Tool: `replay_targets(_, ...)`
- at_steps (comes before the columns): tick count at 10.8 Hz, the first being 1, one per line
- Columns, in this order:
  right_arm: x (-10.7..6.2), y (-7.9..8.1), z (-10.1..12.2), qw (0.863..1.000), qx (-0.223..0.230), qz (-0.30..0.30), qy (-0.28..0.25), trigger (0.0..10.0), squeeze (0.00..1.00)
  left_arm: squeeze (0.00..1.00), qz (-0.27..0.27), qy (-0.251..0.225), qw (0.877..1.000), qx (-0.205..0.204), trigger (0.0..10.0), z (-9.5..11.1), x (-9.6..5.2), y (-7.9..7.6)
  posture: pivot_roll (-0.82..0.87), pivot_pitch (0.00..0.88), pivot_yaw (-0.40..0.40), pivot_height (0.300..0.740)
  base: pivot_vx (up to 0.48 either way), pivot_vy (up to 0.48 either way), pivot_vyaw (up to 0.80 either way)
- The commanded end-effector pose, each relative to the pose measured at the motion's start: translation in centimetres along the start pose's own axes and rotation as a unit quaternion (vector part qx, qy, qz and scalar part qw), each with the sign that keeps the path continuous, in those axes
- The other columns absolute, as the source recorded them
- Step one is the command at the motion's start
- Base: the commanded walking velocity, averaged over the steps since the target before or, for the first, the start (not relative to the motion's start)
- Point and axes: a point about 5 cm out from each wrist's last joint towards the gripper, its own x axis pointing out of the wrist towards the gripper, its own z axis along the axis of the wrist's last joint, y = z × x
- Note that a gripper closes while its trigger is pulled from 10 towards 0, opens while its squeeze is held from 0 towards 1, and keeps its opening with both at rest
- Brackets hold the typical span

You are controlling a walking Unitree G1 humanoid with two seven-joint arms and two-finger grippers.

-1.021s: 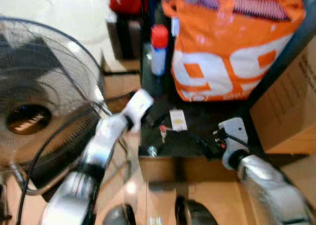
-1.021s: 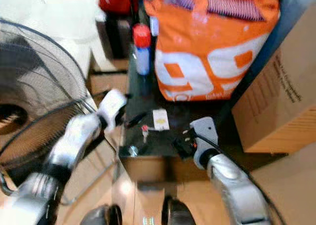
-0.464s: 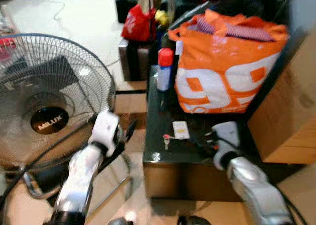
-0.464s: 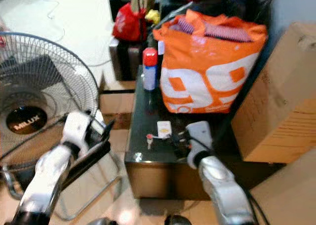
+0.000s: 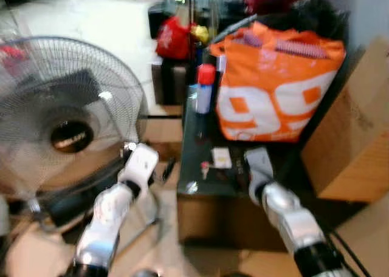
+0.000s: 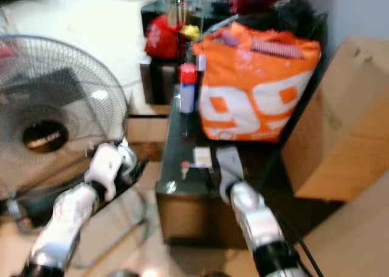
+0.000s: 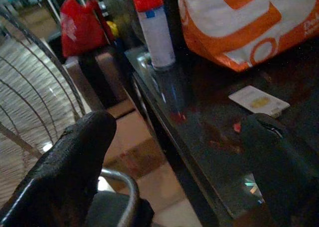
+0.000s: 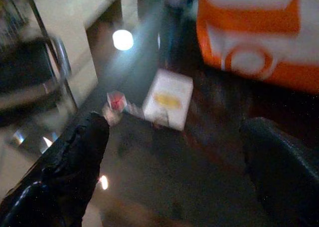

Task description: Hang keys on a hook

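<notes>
**A:** Where are the keys?

**B:** The keys [image 8: 115, 103] lie on the dark desk [image 5: 194, 191], near its front edge. They have a little red top. A white card [image 8: 167, 98] lies just beside them, at about 3 o'clock from them in the head view.

**A:** Who is closest to them?

**B:** The right gripper [image 8: 174, 152]. It hangs over the desk with its fingers [image 8: 75, 157] spread wide and nothing between them. The keys sit just past one fingertip.

**A:** And the other arm?

**B:** The left gripper [image 7: 179, 162] is off the desk's edge, at 9 o'clock from the keys, near the big fan [image 5: 64, 116]. Its fingers are wide apart and empty too.

**A:** What else is there?

**B:** An orange bag [image 5: 276, 85] and a spray can [image 5: 204, 88] stand at the back, toward 12 o'clock.

**A:** So which step is this?

**B:** I think it is reaching for the keys. Next the right fingers should go down around them and squeeze. I can't see a hook.
</notes>
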Motion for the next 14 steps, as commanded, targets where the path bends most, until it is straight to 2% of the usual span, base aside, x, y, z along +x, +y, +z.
replay_targets(1,-1.0,-0.5,1.0,0.999,0.027,0.001,-0.041,10.0,0.0,0.0,0.027,-0.014,0.999,-0.016,10.0,0.8,0.1,0.6,-0.11,0.026,-0.01,0.74,0.0,0.0,0.0)
replay_targets(2,-2.2,-1.0,1.5,0.997,0.041,-0.003,-0.065,10.0,0.0,0.0,0.049,-0.019,0.998,-0.024,10.0,0.9,-0.1,0.7,-0.12,0.021,-0.005,0.74,0.0,0.0,0.0)
replay_targets(3,-4.1,-1.9,1.8,0.994,0.057,-0.029,-0.089,10.0,0.0,0.0,0.057,-0.042,0.997,-0.02,10.0,1.7,-0.5,0.5,-0.13,0.016,0.006,0.74,0.0,0.0,0.0)
replay_targets(4,-5.2,-2.4,1.8,0.991,0.069,-0.055,-0.097,10.0,0.0,0.0,0.062,-0.057,0.996,-0.027,10.0,2.2,-0.7,0.4,-0.14,0.013,0.015,0.74,0.0,0.0,0.0)
replay_targets(5,-5.6,-2.6,1.5,0.99,0.082,-0.064,-0.094,10.0,0.0,0.0,0.069,-0.058,0.996,-0.029,10.0,2.3,-0.8,0.5,-0.14,0.012,0.015,0.74,0.0,0.0,0.0)
replay_targets(6,-5.6,-3.0,1.3,0.99,0.081,-0.076,-0.091,10.0,0.0,0.0,0.073,-0.058,0.995,-0.028,10.0,2.1,-0.9,0.7,-0.13,0.011,0.013,0.74,0.0,0.0,0.0)
replay_targets(8,-5.7,-2.5,1.5,0.993,0.042,-0.069,-0.086,10.0,0.0,0.0,0.057,-0.061,0.996,-0.037,10.0,2.3,-1.0,0.5,-0.13,0.014,0.011,0.74,0.208,0.0,0.4)
replay_targets(10,-5.5,-2.5,1.2,0.992,0.05,-0.088,-0.076,10.0,0.0,0.0,0.051,-0.056,0.996,-0.036,10.0,2.3,-0.9,0.3,-0.13,0.013,0.014,0.74,0.433,0.0,0.8)
replay_targets(14,-5.7,-2.8,1.4,0.992,0.037,-0.097,-0.075,10.0,0.0,0.0,0.042,-0.051,0.997,-0.038,10.0,2.2,-0.9,0.2,-0.13,0.022,0.012,0.74,0.433,0.0,0.0)
